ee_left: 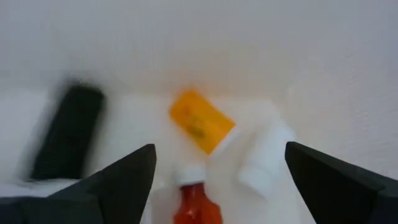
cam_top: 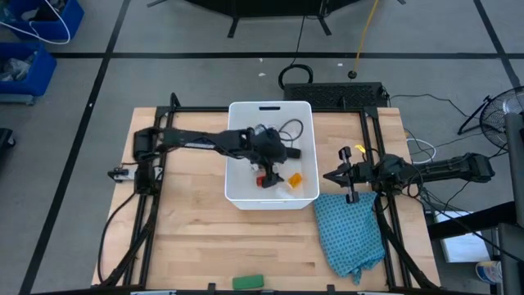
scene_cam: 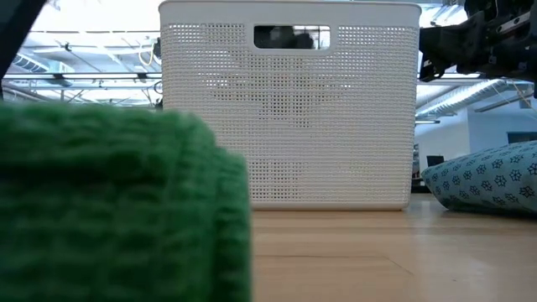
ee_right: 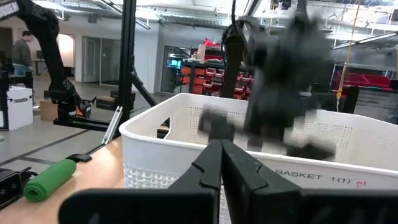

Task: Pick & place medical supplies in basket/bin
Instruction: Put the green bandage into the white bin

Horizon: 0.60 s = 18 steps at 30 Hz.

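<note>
At least 5 items in basket [cam_top: 246, 195]: red bottle [ee_left: 198, 204], orange vial [ee_left: 200, 121], white bottle [ee_left: 263, 163], black block [ee_left: 67, 132], white pack.
Left gripper [ee_left: 217, 180]: fingers apart, above the red bottle inside the basket.
Right gripper [cam_top: 331, 176]: fingers together, beside the basket.
Green bar [cam_top: 248, 282]: well apart from the basket.
Advice: lift straight, clear the rim.

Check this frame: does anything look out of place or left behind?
One item: the green flat bar lies alone at the table's near edge, far from the basket, where the red bottle, orange vial and black block already lie. The teal cloth sits crumpled beside it.
</note>
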Tool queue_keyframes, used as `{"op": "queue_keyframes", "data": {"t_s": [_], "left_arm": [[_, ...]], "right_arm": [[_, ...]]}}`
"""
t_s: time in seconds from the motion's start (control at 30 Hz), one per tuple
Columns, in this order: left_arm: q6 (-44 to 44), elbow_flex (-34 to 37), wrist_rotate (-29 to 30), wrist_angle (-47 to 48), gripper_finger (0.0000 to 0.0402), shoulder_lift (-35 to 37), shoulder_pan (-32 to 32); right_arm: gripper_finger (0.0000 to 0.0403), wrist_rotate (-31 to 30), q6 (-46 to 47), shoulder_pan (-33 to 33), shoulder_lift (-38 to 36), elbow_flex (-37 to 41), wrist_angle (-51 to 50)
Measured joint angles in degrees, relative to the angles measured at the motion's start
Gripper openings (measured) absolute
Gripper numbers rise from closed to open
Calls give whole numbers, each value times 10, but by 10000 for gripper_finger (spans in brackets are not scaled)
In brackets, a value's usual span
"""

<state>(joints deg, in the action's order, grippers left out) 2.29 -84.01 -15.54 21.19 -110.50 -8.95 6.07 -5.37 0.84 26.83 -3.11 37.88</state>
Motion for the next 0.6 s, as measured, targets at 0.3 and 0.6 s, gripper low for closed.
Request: {"op": "queue_keyframes", "data": {"t_s": [0.3, 0.6], "left_arm": [[27, -10, 155, 133, 307, 215, 53], [-115, 17, 340, 374, 32, 372, 182]], "right_arm": [[0, -2, -1, 0, 0, 0, -9], [0, -3, -2, 0, 0, 0, -6]]}}
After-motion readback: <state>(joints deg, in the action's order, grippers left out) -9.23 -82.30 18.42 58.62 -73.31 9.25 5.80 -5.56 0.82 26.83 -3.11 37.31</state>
